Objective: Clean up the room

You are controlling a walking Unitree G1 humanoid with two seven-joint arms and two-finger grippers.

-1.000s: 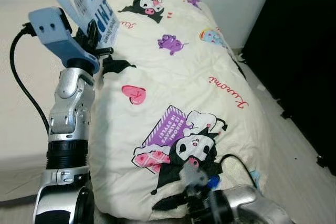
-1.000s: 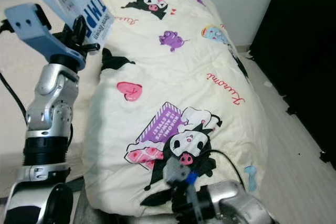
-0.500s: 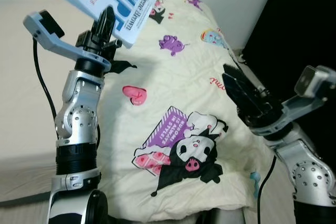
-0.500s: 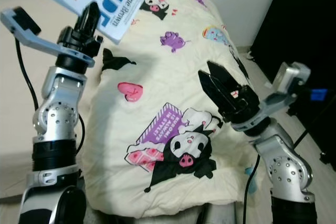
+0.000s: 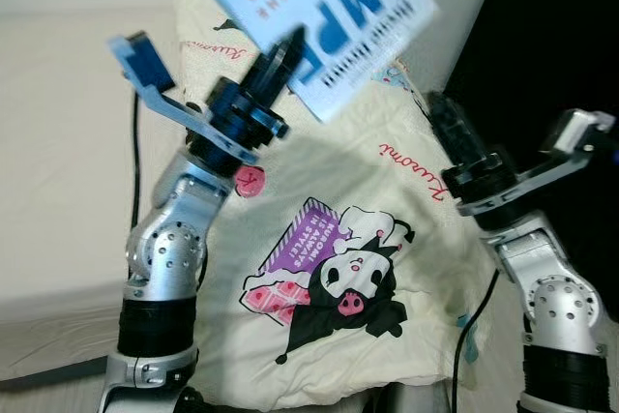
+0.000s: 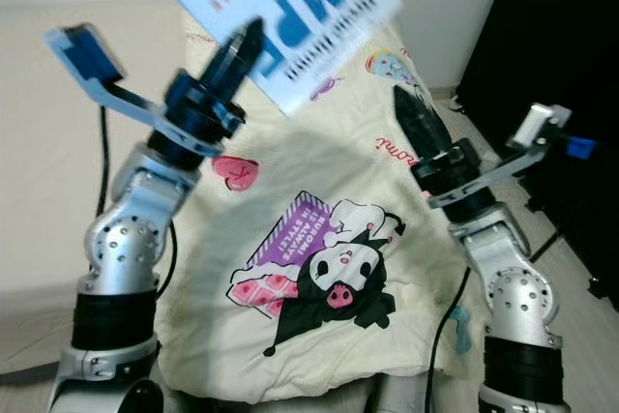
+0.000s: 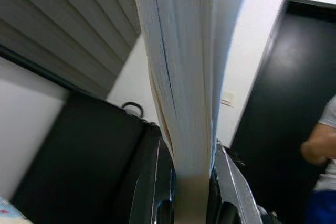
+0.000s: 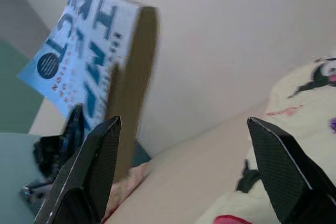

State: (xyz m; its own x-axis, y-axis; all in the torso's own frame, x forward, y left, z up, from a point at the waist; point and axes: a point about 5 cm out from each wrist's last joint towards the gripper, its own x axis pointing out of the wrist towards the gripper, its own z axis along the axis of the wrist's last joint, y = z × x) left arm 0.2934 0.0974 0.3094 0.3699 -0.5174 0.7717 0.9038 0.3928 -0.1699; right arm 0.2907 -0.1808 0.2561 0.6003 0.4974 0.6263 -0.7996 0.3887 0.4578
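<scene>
The left gripper (image 5: pixel 282 57) is clenched on a light-blue paperback book with bold blue lettering (image 5: pixel 319 16), pinching it at one edge and holding it up in the air above a cream quilted bed cover printed with cartoon characters, hearts and pink script (image 5: pixel 319 268). The book is tilted: its long axis slants across the head views, the gripped end lower and nearer the cover, the free end higher toward the pale wall (image 5: pixel 455 7) behind the cover's far edge. Its printed face is turned toward the head camera, the lettering reading upside down. In the left wrist view the thick block of white page edges (image 7: pixel 181 72) rises straight out from between the two black fingers (image 7: pixel 157 182), the paper looking soft and slightly fanned.

The right gripper (image 5: pixel 447 123) is raised over the cover's right side, near the dark doorway (image 5: pixel 561 36), pointing up toward the book without touching it. Its fingers stand spread wide, released, with nothing between them; the right wrist view shows both textured black fingertips (image 8: pixel 100 156) well apart and the book (image 8: pixel 94 72) beyond them.

The cover is soft, puffy and wrinkled.
</scene>
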